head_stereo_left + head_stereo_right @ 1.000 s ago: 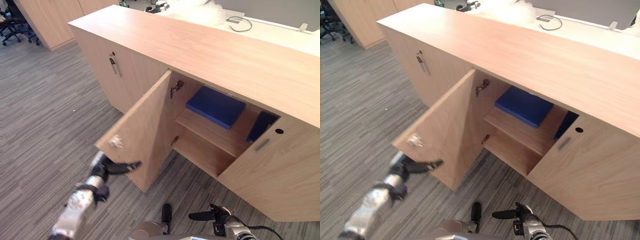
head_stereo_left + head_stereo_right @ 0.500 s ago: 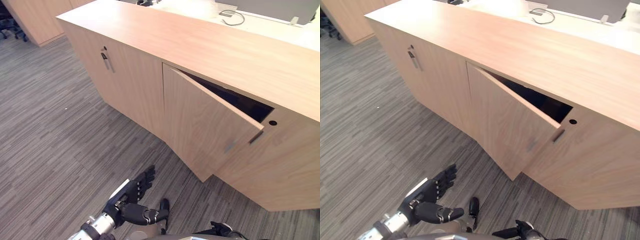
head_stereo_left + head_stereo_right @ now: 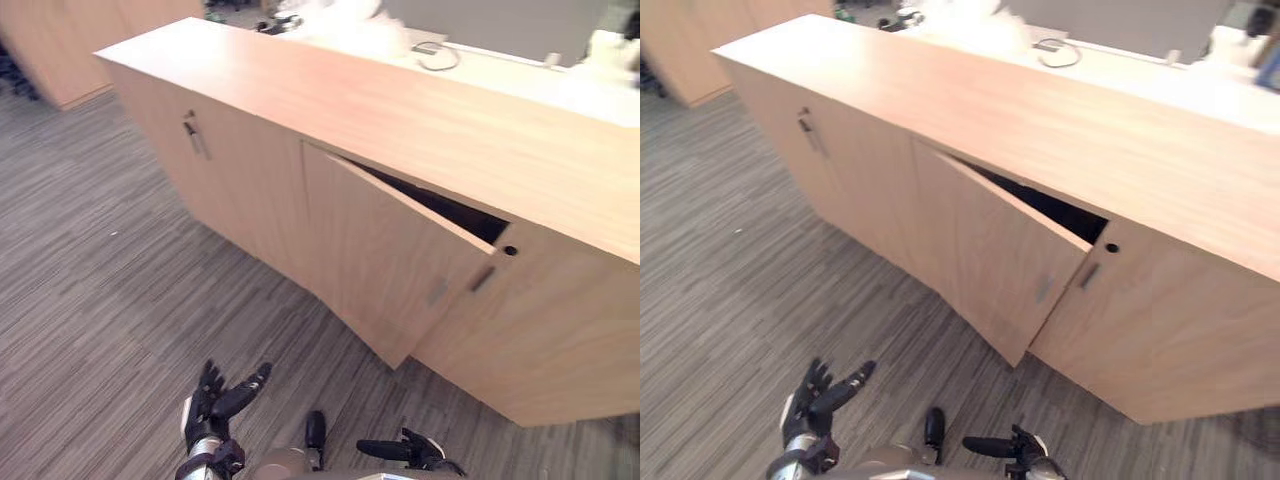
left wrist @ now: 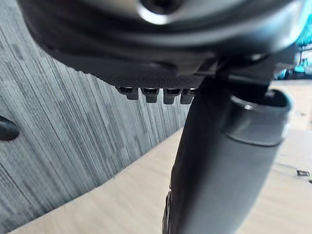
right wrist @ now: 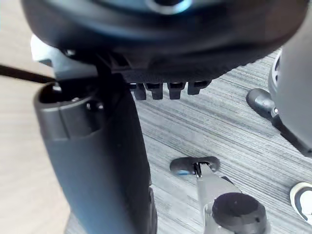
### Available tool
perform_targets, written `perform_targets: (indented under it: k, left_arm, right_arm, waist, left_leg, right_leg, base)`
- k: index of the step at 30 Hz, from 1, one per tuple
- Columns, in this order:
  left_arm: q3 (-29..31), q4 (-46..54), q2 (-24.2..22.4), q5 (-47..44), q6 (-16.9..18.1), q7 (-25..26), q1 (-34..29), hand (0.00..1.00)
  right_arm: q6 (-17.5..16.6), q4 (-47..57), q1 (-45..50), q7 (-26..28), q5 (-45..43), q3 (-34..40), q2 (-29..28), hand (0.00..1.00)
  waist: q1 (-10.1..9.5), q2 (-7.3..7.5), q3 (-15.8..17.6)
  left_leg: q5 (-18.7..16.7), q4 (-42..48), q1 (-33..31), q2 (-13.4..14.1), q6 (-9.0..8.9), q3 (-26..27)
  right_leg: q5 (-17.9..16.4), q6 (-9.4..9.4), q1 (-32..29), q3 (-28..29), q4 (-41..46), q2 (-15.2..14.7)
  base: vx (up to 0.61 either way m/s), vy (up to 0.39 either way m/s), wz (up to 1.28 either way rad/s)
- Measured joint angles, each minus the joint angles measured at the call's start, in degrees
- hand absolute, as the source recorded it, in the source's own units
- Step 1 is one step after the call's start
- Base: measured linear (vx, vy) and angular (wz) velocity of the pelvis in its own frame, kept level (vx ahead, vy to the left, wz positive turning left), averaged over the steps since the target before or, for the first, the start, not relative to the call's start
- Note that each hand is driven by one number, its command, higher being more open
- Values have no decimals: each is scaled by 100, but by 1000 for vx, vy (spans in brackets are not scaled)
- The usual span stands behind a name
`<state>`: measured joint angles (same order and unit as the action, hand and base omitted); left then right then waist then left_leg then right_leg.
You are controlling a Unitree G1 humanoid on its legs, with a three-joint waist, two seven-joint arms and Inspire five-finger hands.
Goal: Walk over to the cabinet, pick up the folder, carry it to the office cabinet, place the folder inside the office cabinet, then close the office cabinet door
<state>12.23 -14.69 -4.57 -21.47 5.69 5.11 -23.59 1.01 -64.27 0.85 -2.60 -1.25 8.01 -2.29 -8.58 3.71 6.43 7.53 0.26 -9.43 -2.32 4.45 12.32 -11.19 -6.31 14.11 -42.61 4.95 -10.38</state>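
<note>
The office cabinet [image 3: 300,110] is long, low and of light wood. Its middle door [image 3: 390,250] stands slightly ajar, with a narrow dark gap [image 3: 440,205] along its top edge. The door hides the shelves and whatever lies on them. My left hand [image 3: 215,395] hangs low over the carpet, well short of the door, fingers spread and holding nothing. Lower and closer in is my right hand [image 3: 400,450], its fingers stretched out and empty. In the left wrist view the thumb [image 4: 224,161] is straight; the right wrist view shows that hand's thumb [image 5: 97,161] straight too.
The left door has a handle [image 3: 193,133], and the right door has a handle [image 3: 483,278] and a lock hole [image 3: 511,250]. Behind the cabinet is a white desk with a cable [image 3: 435,55]. Another wooden cabinet [image 3: 60,50] stands far left. Grey carpet [image 3: 100,280] lies in front.
The door swung from wide open to almost shut, hiding the blue folder on the shelf. My left hand left the door's edge and dropped low. The camera also shifted.
</note>
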Motion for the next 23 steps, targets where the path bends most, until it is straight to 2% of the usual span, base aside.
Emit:
perform_targets:
  k: [1,2,3,4,5,6,7,9,12,14,15,17,19,23]
  left_arm:
    - [28,-23,-8,4,4,77,16,100]
    - [62,-98,-11,2,7,204,34,100]
    - [124,-227,-14,3,60,351,37,100]
    - [184,-361,-11,6,89,416,70,100]
    - [255,-687,23,2,103,544,214,100]
    - [303,-953,47,-6,109,622,355,100]
    - [333,-1070,53,-50,114,638,388,100]
    - [418,-1670,92,-81,141,611,552,100]
    - [660,-2608,91,-177,136,411,948,100]
    - [838,-3035,190,-249,122,143,999,100]
    - [886,-3327,268,-255,124,22,1075,100]
    - [896,-3686,317,-259,119,-163,1153,100]
    - [896,-3860,300,-265,97,-320,1154,100]
    - [891,-4028,341,-264,109,-336,1125,100]
  right_arm:
    - [4,30,9,-39,-48,1,-10,100]
    - [3,110,51,-78,-115,8,-17,100]
    - [-8,181,85,-138,-115,5,-19,100]
    - [4,226,104,-173,-115,4,-45,100]
    - [-3,290,131,-234,-114,11,-27,100]
    - [5,326,153,-291,-114,9,21,100]
    - [2,354,159,-334,-113,21,39,100]
    - [32,388,147,-409,-114,262,72,100]
    - [49,384,160,-419,-113,492,18,100]
    - [38,389,244,-378,-158,682,-101,100]
    - [39,375,252,-334,-451,818,-152,100]
    - [15,331,248,-301,-1074,1179,-171,100]
    - [7,327,229,-317,-1475,1629,-195,100]
    - [9,310,270,-317,-1474,1883,-191,100]
  waist:
    - [7,10,12]
    - [-21,-36,45]
    - [-87,-86,57]
    - [-91,-120,36]
    - [-56,-109,21]
    - [-60,-136,33]
    - [-66,-152,34]
    - [-50,-226,-2]
    - [-19,-129,4]
    - [-2,-23,-148]
    - [-4,8,-230]
    - [49,-30,-364]
    - [120,-141,-415]
    - [131,-134,-440]
  left_leg:
    - [-200,392,-121,111,6,81]
    - [-708,1363,-358,457,4,238]
    - [-1091,2169,-535,753,-22,166]
    - [-1174,2476,-650,811,-77,-26]
    - [-1231,2781,-771,829,-171,-583]
    - [-1308,2836,-769,808,-301,-1091]
    - [-1357,2811,-760,794,-395,-1334]
    - [-1673,2407,-580,744,-962,-2272]
    - [-1578,2130,-455,666,-949,-2033]
    - [-1436,1734,-204,576,-893,-1812]
    - [-1248,1319,24,487,-866,-1696]
    - [-919,652,321,364,-825,-1600]
    - [-751,309,517,308,-771,-1598]
    - [-666,-87,971,297,-768,-1580]
  right_leg:
    - [46,1,6,57,-2,19]
    - [114,16,37,234,4,112]
    - [118,18,62,587,11,208]
    - [118,18,59,733,-30,245]
    - [117,16,-13,935,-35,257]
    - [117,16,-158,1186,31,260]
    - [117,16,-242,1301,55,264]
    - [106,-41,-623,1698,146,274]
    - [206,-129,-714,1869,101,64]
    - [283,-188,-698,2003,-16,-71]
    - [329,-201,-698,2083,-87,-176]
    - [425,-234,-685,2115,-217,-290]
    - [527,-238,-573,2091,-349,-306]
    - [538,-224,-283,2064,-423,-314]
  base:
    - [-47,-62,-94]
    - [-52,-42,-141]
    - [-29,-21,-150]
    - [2,-7,-138]
    - [2,11,-119]
    - [-5,27,-117]
    - [-8,90,-120]
    - [21,129,-97]
    - [-26,147,-42]
    - [12,101,-37]
    - [47,37,-26]
    - [56,30,-14]
    - [57,19,2]
    - [50,0,-2]
